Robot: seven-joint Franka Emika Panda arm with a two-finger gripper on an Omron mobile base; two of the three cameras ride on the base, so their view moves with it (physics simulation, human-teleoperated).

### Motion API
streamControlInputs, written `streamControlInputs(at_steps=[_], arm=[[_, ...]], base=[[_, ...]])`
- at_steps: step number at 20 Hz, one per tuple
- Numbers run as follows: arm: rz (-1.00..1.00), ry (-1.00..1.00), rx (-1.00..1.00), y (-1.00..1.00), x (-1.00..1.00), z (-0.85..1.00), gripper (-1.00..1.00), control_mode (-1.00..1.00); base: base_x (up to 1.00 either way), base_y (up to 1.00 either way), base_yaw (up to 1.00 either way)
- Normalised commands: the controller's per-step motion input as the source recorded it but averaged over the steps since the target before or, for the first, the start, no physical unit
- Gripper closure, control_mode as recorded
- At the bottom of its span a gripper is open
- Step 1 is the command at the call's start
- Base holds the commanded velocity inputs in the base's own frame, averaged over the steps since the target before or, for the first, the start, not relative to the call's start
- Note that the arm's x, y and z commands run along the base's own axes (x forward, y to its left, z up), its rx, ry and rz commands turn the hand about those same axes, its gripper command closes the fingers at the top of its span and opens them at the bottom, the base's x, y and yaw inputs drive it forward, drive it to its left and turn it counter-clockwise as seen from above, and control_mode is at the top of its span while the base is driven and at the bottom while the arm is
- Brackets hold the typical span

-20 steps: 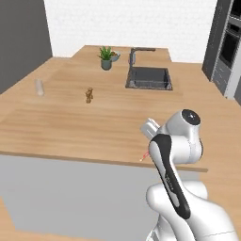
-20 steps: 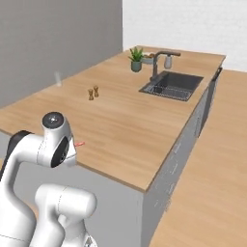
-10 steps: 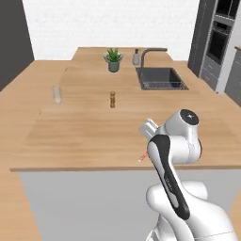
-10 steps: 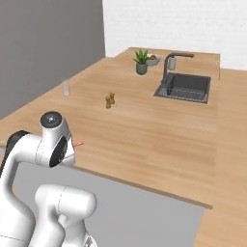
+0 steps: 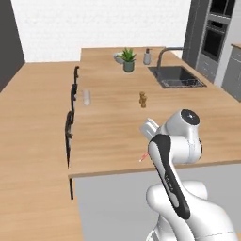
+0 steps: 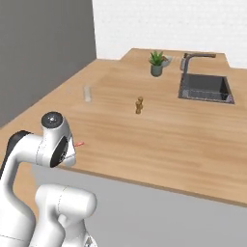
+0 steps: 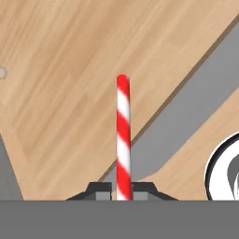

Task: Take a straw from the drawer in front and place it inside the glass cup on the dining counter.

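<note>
Currently end effector (image 7: 122,192) pinches straw (image 7: 123,135), over near edge of surface (image 5: 117,136). Glass cup (image 5: 86,97) sits well apart, around 11 o'clock. Your risk: thin straw slipping or tilting in transit, then missing narrow cup mouth.

In the left base view the arm's own wrist covers the gripper, and the straw (image 5: 142,157) shows as no more than a red tip. The straw's (image 7: 123,140) lower end is cut off between the fingertips (image 7: 100,190). The glass cup (image 5: 86,97) is faint and nearly see-through on the tabletop (image 5: 113,132).
</note>
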Motion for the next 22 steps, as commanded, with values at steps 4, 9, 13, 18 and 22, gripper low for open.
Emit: streamControlInputs(at_steps=[4, 9, 13, 18, 22], arm=[[0.00, 0.00, 0.00, 0.00, 0.00, 0.00, 1.00, 1.00], [0.00, 0.00, 0.00, 0.00, 0.00, 0.00, 1.00, 1.00], [0.00, 0.00, 0.00, 0.00, 0.00, 0.00, 1.00, 1.00], [0.00, 0.00, 0.00, 0.00, 0.00, 0.00, 1.00, 1.00], [0.00, 0.00, 0.00, 0.00, 0.00, 0.00, 1.00, 1.00]], base=[[0.19, 1.00, -0.24], [0.12, 1.00, -0.27], [0.16, 1.00, -0.35], [0.34, 1.00, -0.53], [0.39, 1.00, -0.58]])
